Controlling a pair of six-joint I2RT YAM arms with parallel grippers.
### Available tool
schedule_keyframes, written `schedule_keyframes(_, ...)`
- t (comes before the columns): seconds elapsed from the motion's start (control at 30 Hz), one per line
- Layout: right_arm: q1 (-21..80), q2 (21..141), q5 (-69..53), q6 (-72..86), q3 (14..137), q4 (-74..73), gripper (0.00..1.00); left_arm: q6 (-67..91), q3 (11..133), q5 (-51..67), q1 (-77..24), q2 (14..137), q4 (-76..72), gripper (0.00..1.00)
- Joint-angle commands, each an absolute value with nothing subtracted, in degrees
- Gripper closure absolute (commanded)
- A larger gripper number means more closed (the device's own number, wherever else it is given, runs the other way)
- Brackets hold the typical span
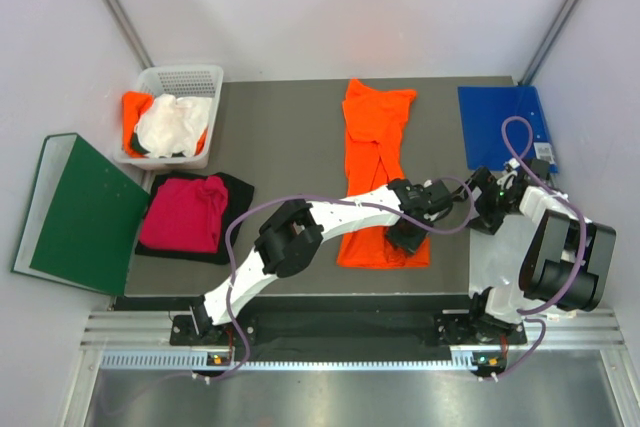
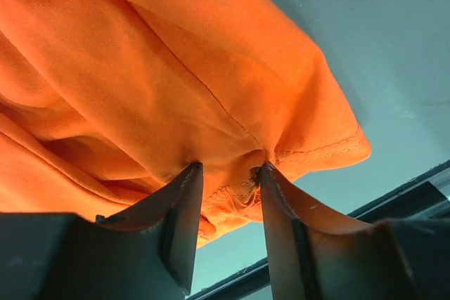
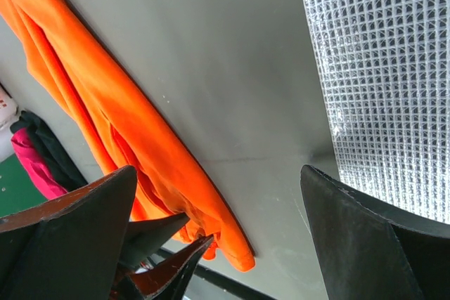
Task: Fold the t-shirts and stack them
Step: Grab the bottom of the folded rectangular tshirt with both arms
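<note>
On the grey table [image 1: 290,137], from above, the bright orange shirt [image 1: 375,147] lay as a long, rumpled strip at the middle, with the left arm [image 1: 330,217] stretched low across its near end. At the left wrist, the left gripper [image 2: 228,170] stood part open, its tips touching the soft stitched hem. At the right wrist, the right gripper [image 3: 218,173] gaped wide beside the shirt, holding nothing.

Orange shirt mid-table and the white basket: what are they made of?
Orange shirt: soft matte knit cloth, likely cotton; fine weave, stitched hem and creases show. White basket: looks like rigid moulded plastic, slightly glossy, with gridded mesh walls.
</note>
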State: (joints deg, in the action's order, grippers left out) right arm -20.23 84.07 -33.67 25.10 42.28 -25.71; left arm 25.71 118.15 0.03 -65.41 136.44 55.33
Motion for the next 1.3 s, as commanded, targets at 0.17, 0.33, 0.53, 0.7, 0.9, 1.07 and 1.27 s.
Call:
schedule_keyframes(0.17, -21.09, 84.73, -35.33, 24.43, 40.96, -23.03, 0.00, 26.19, 118.83, -2.37, -64.95, 133.33, 54.32, 0.53)
schedule_keyframes(0.33, -21.09, 84.81, -35.51, 24.43, 40.52, -22.76, 0.00, 26.19, 118.48, -2.72, -64.95, 132.45, 54.23, 0.54)
schedule_keyframes(0.53, -21.09, 85.08, -35.77, 24.61, 40.43, -22.41, 0.00, 26.28, 118.13, -3.43, -64.95, 131.49, 53.79, 0.71)
schedule_keyframes(0.7, -21.18, 85.17, -35.95, 24.70, 40.25, -22.24, 0.00, 26.19, 117.86, -3.78, -64.95, 130.78, 53.52, 0.68)
schedule_keyframes(0.9, -21.09, 85.34, -36.21, 24.96, 40.08, -21.80, 0.00, 26.37, 117.86, -3.96, -64.95, 129.64, 53.61, 0.59)
schedule_keyframes(1.07, -21.18, 85.69, -36.30, 25.14, 39.99, -21.53, 0.00, 26.46, 117.69, -3.69, -64.95, 129.46, 53.61, 0.83)
schedule_keyframes(1.27, -21.18, 85.78, -36.39, 25.05, 39.99, -21.53, 0.00, 26.46, 117.07, -3.69, -64.95, 129.11, 53.61, 1.00)
